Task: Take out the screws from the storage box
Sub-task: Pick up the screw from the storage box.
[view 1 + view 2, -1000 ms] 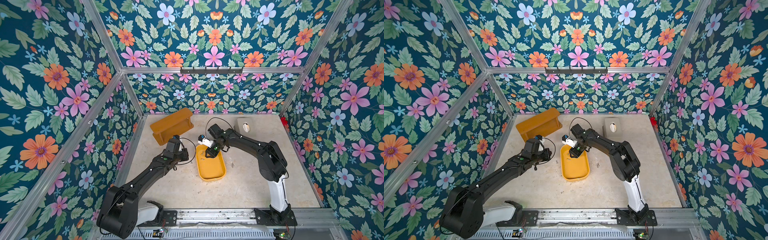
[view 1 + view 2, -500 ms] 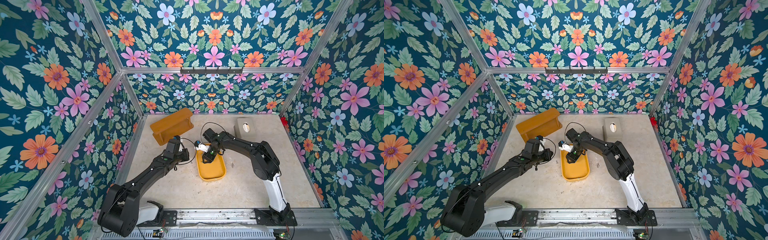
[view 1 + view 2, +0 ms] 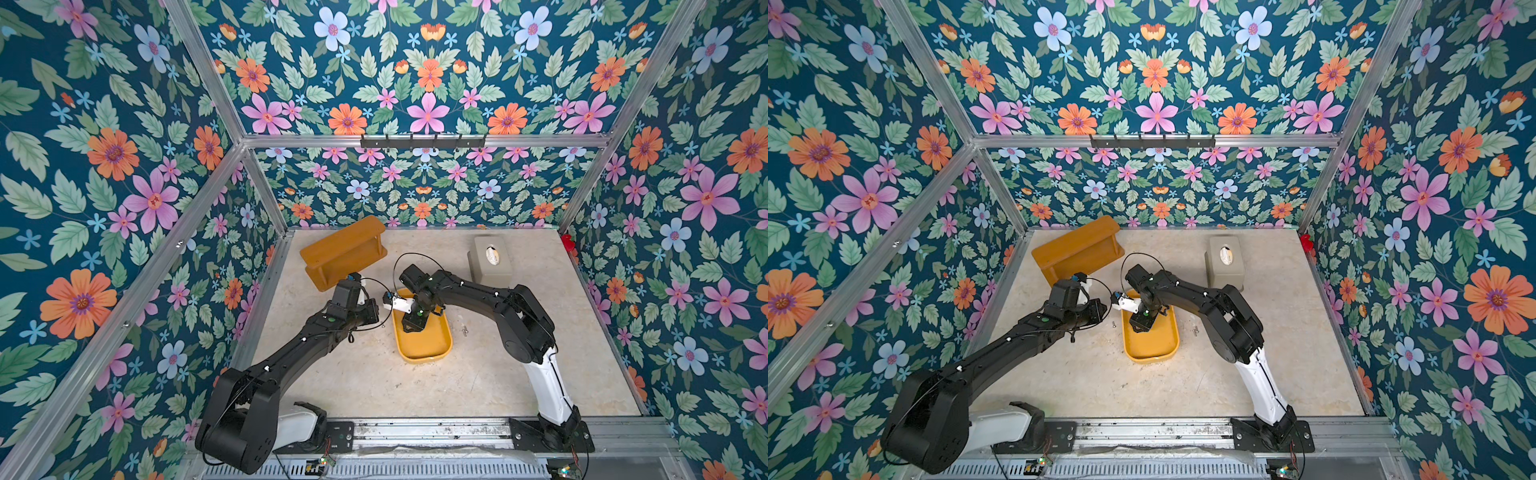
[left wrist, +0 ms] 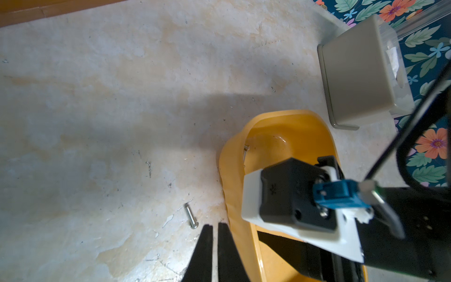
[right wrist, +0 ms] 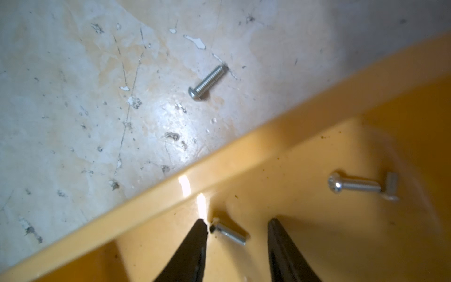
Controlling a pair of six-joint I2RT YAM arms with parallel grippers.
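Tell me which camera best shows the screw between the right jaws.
Right wrist view: the screw lies on the storage box floor between the right gripper's open jaws. Both top views hide it under that gripper; the left wrist view is blocked by the right arm.

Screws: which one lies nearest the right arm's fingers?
The screw between the right fingers, inside the storage box; the others lie farther off or outside it.
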